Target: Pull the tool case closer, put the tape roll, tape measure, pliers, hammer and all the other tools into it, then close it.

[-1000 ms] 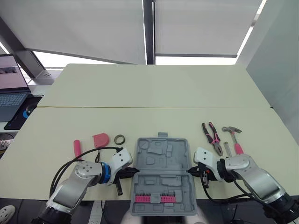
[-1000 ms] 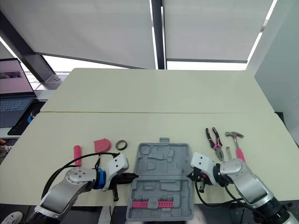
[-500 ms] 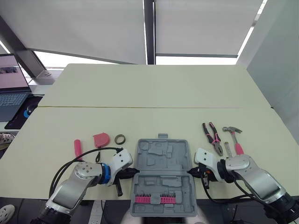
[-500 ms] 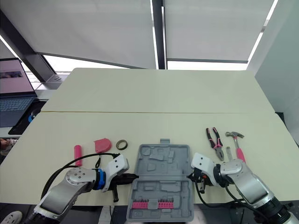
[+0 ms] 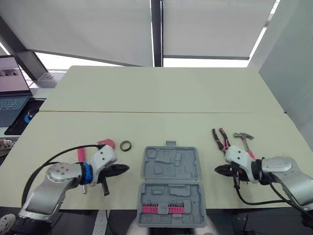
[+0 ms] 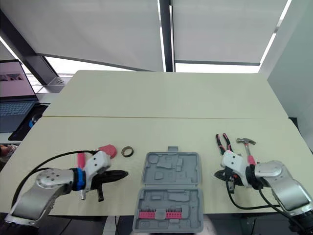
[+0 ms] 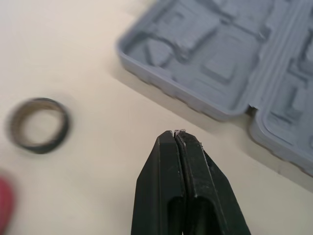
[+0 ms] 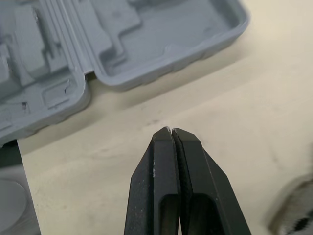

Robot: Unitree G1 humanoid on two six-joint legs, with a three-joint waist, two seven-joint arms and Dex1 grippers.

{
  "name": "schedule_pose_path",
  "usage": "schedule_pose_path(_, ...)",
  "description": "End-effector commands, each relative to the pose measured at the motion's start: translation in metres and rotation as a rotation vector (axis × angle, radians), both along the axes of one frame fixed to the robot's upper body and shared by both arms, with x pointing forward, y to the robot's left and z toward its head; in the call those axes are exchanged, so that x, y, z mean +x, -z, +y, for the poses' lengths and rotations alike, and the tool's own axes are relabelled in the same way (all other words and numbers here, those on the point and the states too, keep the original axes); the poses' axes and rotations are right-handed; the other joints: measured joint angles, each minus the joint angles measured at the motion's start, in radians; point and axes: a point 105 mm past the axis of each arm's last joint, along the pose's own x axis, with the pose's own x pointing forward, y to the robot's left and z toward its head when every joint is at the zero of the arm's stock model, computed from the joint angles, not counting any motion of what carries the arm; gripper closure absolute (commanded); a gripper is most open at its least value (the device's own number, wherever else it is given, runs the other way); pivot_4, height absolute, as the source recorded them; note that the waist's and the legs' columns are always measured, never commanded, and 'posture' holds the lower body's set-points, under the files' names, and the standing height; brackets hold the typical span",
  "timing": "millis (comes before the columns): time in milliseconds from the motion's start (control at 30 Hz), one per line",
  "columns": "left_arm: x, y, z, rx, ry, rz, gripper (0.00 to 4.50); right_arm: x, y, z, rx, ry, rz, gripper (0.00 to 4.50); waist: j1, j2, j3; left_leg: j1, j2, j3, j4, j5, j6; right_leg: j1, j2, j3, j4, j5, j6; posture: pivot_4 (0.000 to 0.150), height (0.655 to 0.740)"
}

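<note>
Both clenched empty, your left gripper (image 5: 125, 168) and right gripper (image 5: 217, 170) flanked the open tool case (image 5: 170, 169); tape roll (image 5: 125, 145), pliers (image 5: 222, 139) and hammer (image 5: 246, 144) lay unpacked near your fingertips.

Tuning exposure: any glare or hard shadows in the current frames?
Left eye view: window strip under the blinds is blown out; table evenly lit. Left wrist view: soft shadow beside the tool case, no glare. Right wrist view: likewise a soft shadow along the case.

Tape roll (image 7: 37, 125) blurred, tool case (image 7: 220, 54) cut off, laptop (image 5: 12, 83) cropped
</note>
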Motion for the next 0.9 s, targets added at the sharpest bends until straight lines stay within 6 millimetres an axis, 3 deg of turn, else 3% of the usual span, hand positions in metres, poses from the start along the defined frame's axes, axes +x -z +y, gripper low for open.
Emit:
schedule_pose_path(33, -0.005, -0.028, 0.041, -0.066, -0.136, -0.055, 4.13, 0.003, -0.027, -0.022, 0.034, 0.077, -0.125, 4.5, -0.001, 0.0, 0.0, 0.0, 0.0, 0.0, 0.0, 0.0, 0.0, 0.0, 0.0, 0.0, 0.0, 0.0, 0.0, 0.15, 0.74)
schedule_pose_path(133, -0.021, -0.027, 0.077, -0.053, -0.222, -0.017, 3.36, 0.009, -0.034, -0.052, 0.026, 0.198, -0.176, 4.5, -0.004, 0.0, 0.0, 0.001, 0.0, 0.001, 0.0, 0.0, 0.0, 0.0, 0.0, 0.001, 0.0, 0.0, 0.0, 0.15, 0.74)
schedule_pose_path(267, -0.035, -0.019, 0.122, -0.03, -0.407, -0.027, 2.05, 0.01, -0.034, -0.087, -0.02, 0.303, -0.205, 3.67, -0.003, -0.001, 0.001, 0.002, 0.0, 0.002, 0.0, 0.0, 0.0, 0.001, 0.0, 0.001, 0.0, 0.0, 0.0, 0.15, 0.74)
schedule_pose_path(467, -0.061, -0.007, 0.159, -0.053, -0.578, -0.002, 0.14, 0.002, -0.034, -0.11, -0.031, 0.359, -0.187, 2.17, -0.001, -0.001, 0.001, 0.002, 0.0, 0.001, 0.0, 0.0, 0.0, 0.001, 0.0, 0.001, 0.0, 0.0, 0.0, 0.15, 0.74)
schedule_pose_path(700, -0.074, 0.004, 0.163, -0.06, -0.624, 0.011, 0.0, -0.007, -0.021, -0.118, -0.037, 0.396, -0.155, 0.03, -0.002, -0.001, 0.0, 0.002, 0.0, 0.002, -0.001, 0.0, 0.0, 0.001, 0.0, 0.001, 0.0, 0.0, 0.0, 0.15, 0.74)
schedule_pose_path(900, -0.083, 0.006, 0.168, -0.049, -0.659, 0.002, 0.0, 0.001, -0.017, -0.119, -0.034, 0.383, -0.152, 0.03, -0.002, -0.001, 0.0, 0.002, 0.001, 0.002, -0.001, 0.0, 0.0, 0.001, 0.0, 0.001, 0.001, 0.0, 0.0, 0.15, 0.74)
